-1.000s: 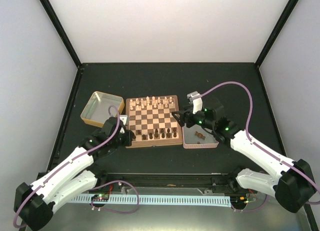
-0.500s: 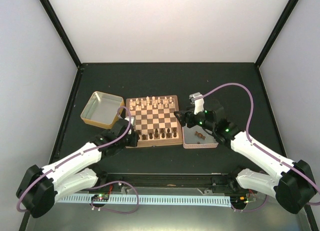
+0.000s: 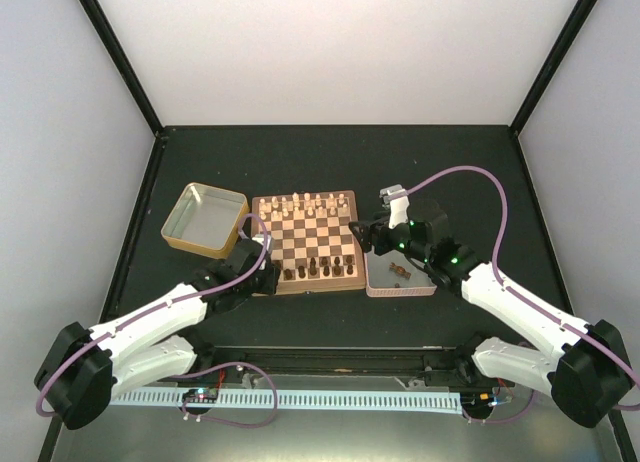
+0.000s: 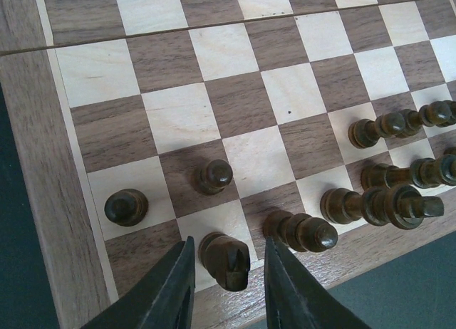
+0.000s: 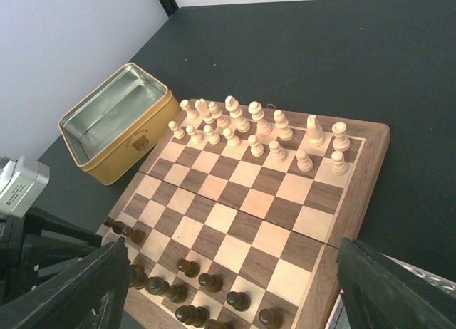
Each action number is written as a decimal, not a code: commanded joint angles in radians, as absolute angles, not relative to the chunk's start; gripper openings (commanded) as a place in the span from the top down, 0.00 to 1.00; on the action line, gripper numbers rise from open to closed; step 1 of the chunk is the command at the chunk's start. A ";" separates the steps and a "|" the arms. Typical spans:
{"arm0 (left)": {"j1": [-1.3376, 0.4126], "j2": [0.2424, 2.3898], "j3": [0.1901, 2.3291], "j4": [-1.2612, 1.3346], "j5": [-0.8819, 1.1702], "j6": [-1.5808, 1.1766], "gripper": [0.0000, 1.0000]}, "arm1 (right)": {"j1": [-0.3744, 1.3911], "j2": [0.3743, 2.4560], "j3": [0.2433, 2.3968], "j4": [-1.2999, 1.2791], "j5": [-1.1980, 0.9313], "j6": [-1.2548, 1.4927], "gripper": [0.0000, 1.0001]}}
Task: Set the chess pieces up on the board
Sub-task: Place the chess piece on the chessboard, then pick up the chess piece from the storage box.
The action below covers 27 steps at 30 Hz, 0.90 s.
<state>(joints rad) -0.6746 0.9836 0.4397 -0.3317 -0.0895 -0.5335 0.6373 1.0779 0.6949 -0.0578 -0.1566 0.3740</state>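
Left tool (image 4: 229,241) released, straddling the dark knight (image 4: 226,261) upright on the board (image 4: 43,172)

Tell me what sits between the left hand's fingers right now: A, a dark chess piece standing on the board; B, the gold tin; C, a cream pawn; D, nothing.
A: the left wrist view shows a dark chess piece upright on the board between the fingers of the left hand, a gap each side.

The left gripper (image 4: 228,247) hangs narrowly parted, the right gripper (image 5: 234,251) spread wide.
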 commanded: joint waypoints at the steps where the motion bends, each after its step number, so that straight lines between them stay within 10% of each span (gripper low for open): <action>1: -0.680 0.972 0.441 -0.328 -0.108 -0.522 0.68 | 0.631 1.052 0.693 -0.062 -0.125 0.392 0.20; 27: -0.679 0.678 0.667 -0.417 -0.179 -0.513 0.49 | 0.542 1.367 0.866 -0.772 0.058 0.340 0.34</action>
